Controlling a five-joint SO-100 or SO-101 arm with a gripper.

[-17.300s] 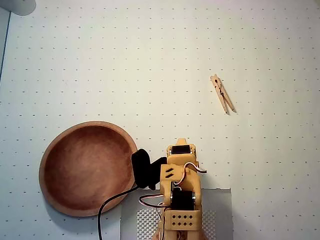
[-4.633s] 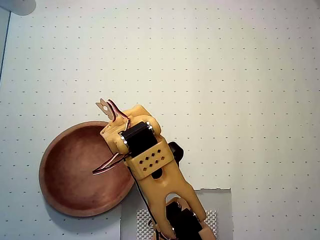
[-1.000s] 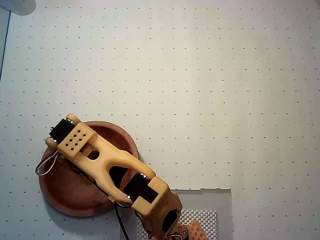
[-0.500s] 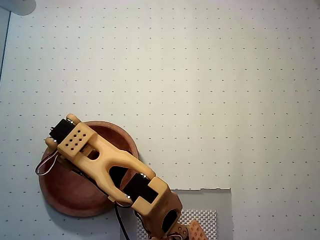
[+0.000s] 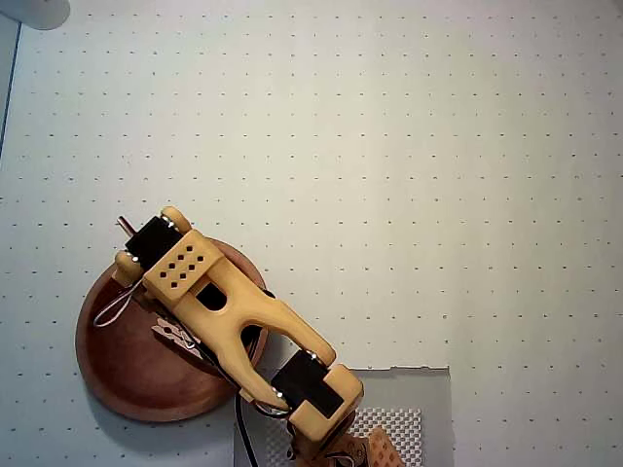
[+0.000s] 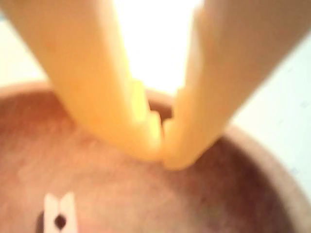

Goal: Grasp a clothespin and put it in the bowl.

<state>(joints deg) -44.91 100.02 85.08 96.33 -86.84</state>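
Overhead view: a pale counter [image 5: 409, 146] printed with a regular grid of small dots fills the frame, with a grey perforated pad [image 5: 409, 413] at the bottom edge where the yellow arm [image 5: 248, 321] is based. A pale rounded object [image 5: 34, 12] sits cut off in the top left corner. The arm reaches up and to the left across the reddish-brown wooden bowl [image 5: 117, 375], which stands at lower left, its right side hidden under the arm. The hand itself is out of sight beneath the wrist, so its opening cannot be judged from here. A scrap of pale wood shows inside the bowl just under the arm, though what it is cannot be made out from above.

Wrist view: the picture is soft and close. The hand [image 6: 163, 155] hangs over the bowl [image 6: 262, 155], its two yellow fingers [image 6: 87, 87] converging to nearly touching tips, a narrow slit between them and nothing in it. The clothespin [image 6: 59, 213] lies free on the bowl's floor at lower left, apart from the fingertips and partly cut by the bottom edge. Beyond the rim, the light counter [image 6: 286, 92] glares white.
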